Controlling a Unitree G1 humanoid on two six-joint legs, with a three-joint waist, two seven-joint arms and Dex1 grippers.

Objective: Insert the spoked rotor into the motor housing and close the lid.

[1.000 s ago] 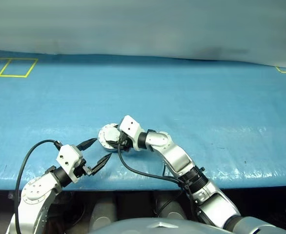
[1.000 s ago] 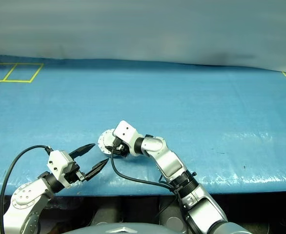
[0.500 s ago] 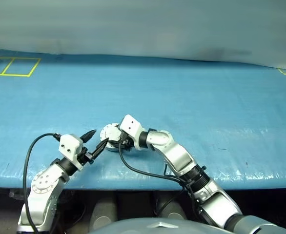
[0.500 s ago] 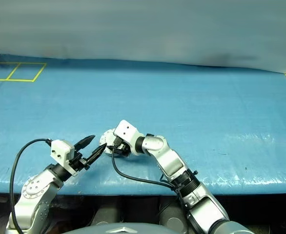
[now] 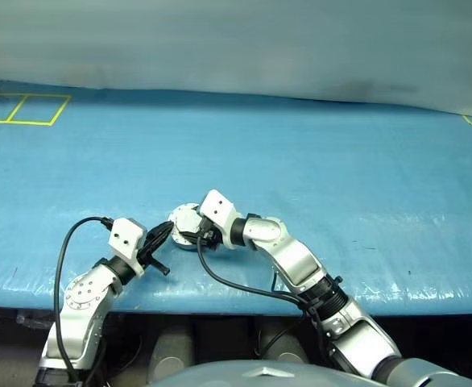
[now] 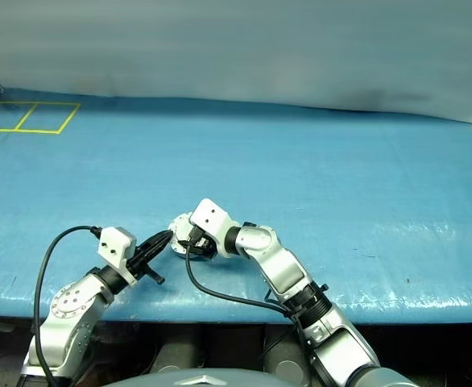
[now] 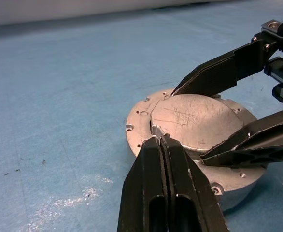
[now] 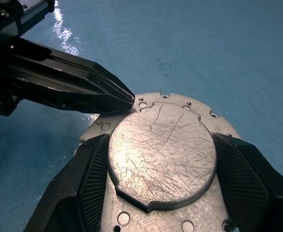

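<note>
The motor housing (image 7: pixel 137 141) sits on the blue table near its front edge, with the scratched grey lid (image 8: pixel 161 150) lying flat on top of it. My right gripper (image 8: pixel 161 141) has a finger on each side of the lid's raised centre and holds it. Shut, my left gripper (image 7: pixel 157 138) comes in from the left and its tips touch the lid's edge at the housing's rim. In the left eye view both grippers meet at the housing (image 5: pixel 180 218). The spoked rotor is hidden.
A blue sheet (image 5: pixel 316 161) covers the table, and its front edge runs just below the arms. Yellow tape squares (image 5: pixel 18 109) mark the far left corner. A black cable (image 5: pixel 220 282) loops from each wrist over the table's edge.
My left gripper has gone from wide open to shut and moved forward and right until its tips reached the lid's edge. The right gripper and the housing have stayed still.
</note>
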